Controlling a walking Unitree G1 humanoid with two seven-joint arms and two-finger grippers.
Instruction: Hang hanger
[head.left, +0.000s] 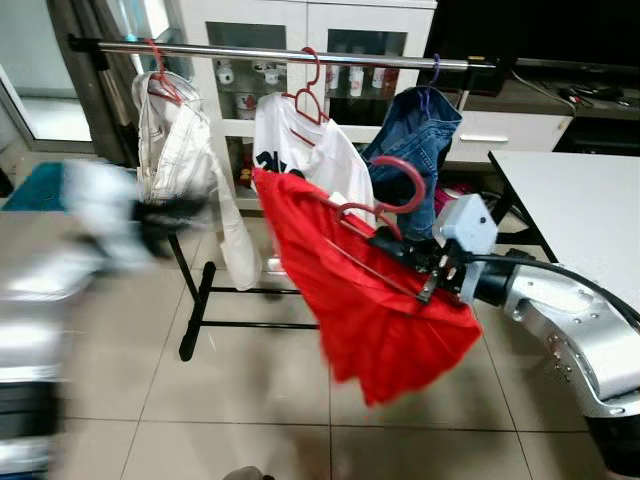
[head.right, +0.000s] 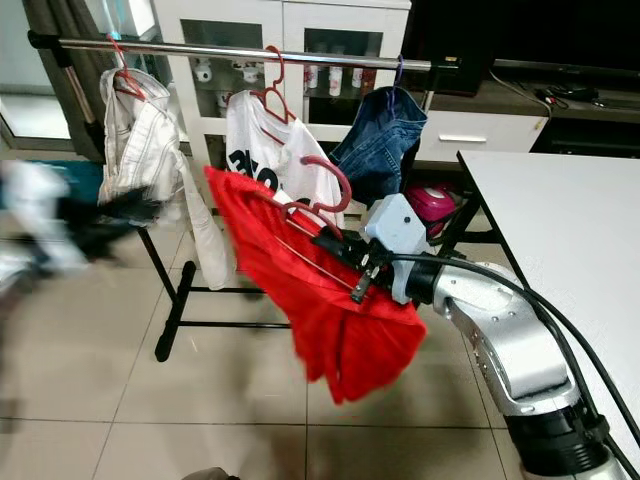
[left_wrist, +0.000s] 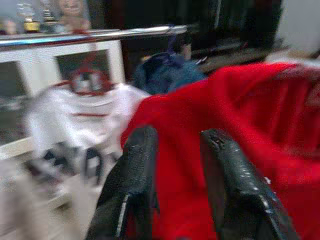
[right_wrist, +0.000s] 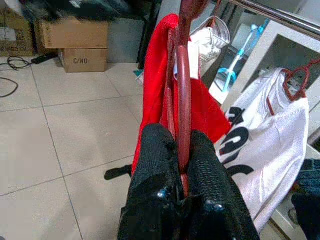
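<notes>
1. Red cloth is what you carry: a red garment draped on a red plastic hanger, held in front of the silver metal clothes rail and below it, its hook free in the air.
2. Your right gripper is clamped on one shoulder arm of the hanger, both black fingers pressed against it from either side, as the right wrist view shows.
3. Your left gripper is blurred at the left of the head views; in its wrist view the two fingers stand apart with the red cloth just beyond them, nothing between.
4. On the rail you have three garments already hanging: a cream jacket near its left end, a white printed T-shirt on a red hanger at the middle, and blue denim jeans toward its right end.
5. Bare rail shows between the cream jacket and the white T-shirt, and a shorter bare stretch between the T-shirt and the jeans; the held hanger's hook sits below that shorter stretch.
6. A white tabletop's near corner lies close beside your right arm, just right of the rail's right end.
7. Beige tiled floor lies open under the red garment and before the rail's black base.
</notes>
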